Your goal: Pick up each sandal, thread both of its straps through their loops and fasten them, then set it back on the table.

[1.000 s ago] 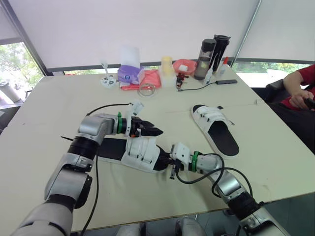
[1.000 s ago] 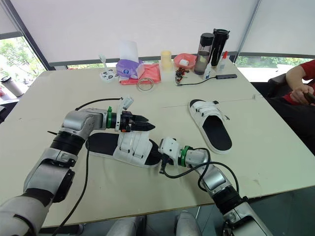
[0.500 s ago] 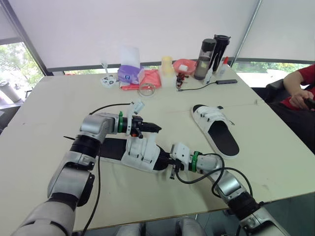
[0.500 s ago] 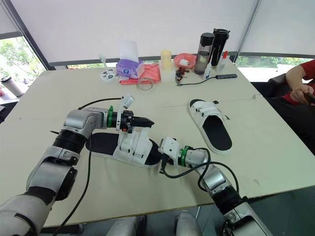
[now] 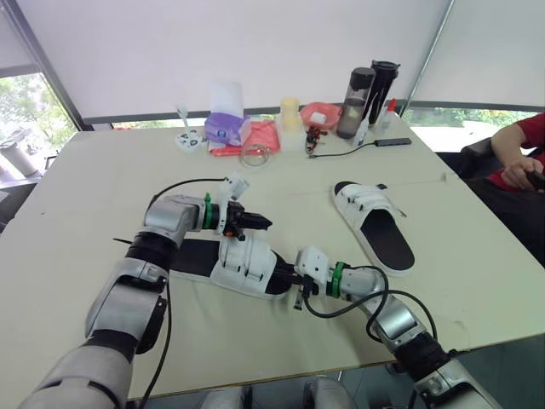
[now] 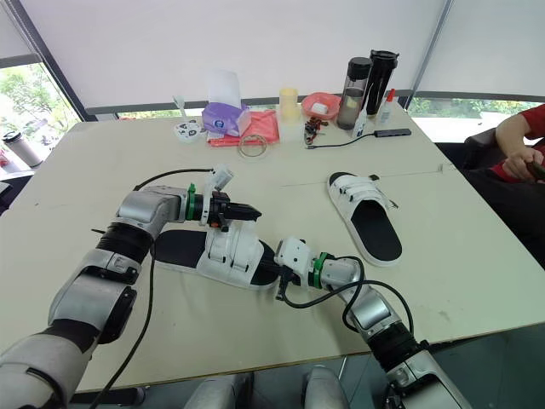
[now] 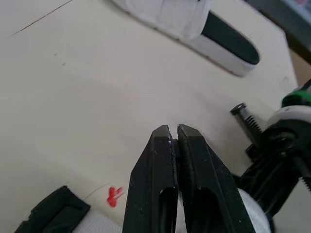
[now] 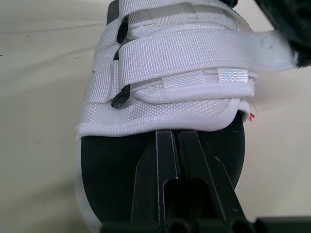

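The near sandal, white straps over a black footbed, lies flat at the table's centre-left. My left gripper hovers just above its straps, shut with nothing between its fingers. In the left wrist view the fingers stand pressed together. My right gripper is shut, with its fingertips lying on the black footbed at the toe end, just before the front strap. The second sandal lies on the table to the right, apart from both grippers, with its straps lying across it.
Along the table's far edge stand two dark bottles, a purple box, a red cloth, a cup and a pink bowl. A black cable runs nearby. A person in red sits at the right.
My left gripper has gone from open to shut over the near sandal's strap and drawn back a little to the left. The right gripper and both sandals have stayed put.
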Tool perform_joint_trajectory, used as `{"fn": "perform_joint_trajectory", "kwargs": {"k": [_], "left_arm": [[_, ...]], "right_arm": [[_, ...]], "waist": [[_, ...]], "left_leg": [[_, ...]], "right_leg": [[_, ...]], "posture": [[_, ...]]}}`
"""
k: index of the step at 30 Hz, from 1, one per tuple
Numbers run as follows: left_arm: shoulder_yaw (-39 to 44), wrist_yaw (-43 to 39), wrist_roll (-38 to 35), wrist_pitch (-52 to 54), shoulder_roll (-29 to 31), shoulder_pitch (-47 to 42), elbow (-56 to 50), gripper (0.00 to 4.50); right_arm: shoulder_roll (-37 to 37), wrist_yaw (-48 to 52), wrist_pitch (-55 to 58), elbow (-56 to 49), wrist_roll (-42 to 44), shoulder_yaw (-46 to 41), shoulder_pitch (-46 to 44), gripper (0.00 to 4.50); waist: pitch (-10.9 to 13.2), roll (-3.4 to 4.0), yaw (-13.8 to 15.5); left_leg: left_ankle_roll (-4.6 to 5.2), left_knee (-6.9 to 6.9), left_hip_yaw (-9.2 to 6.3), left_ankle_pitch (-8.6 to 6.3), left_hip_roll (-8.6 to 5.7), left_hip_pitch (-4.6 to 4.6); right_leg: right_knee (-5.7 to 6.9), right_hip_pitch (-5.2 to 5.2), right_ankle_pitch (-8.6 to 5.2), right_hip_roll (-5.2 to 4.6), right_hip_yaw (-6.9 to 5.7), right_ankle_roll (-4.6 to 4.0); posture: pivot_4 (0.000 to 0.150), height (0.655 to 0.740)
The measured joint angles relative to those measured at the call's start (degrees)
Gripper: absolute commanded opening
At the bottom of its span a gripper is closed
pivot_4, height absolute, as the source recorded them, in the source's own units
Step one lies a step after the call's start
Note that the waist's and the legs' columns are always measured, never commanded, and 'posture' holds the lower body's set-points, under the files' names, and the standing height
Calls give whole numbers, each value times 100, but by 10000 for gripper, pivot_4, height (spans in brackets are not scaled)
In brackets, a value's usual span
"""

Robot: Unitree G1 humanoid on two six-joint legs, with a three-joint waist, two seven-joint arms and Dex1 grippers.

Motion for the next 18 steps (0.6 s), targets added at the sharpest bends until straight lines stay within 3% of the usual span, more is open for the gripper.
{"fn": "perform_joint_trajectory", "kwargs": {"k": [12,15,18], "left_arm": [[-673,-29,846,-1233,-35,-39,18,277],[-738,-34,1023,-1353,-15,-37,-9,10529],[-727,64,1170,-1347,73,-32,92,25917]], "right_arm": [[-1,-88,0,65,-51,27,25,0],[-1,-88,0,65,-63,36,29,0],[8,-71,-3,65,-63,45,28,0]], "waist": [[-76,40,-7],[-82,52,-14],[-84,55,-20]], "left_leg": [[0,-1,-5,0,5,-5],[0,-1,-9,0,5,-11],[0,-1,-9,0,5,-9]], "right_leg": [[-33,12,-2,-3,-16,-2],[-44,14,-2,-3,-19,-2],[-43,13,-1,-2,-20,-1]], "posture": [[1500,7400],[1500,7400],[1500,7400]]}}
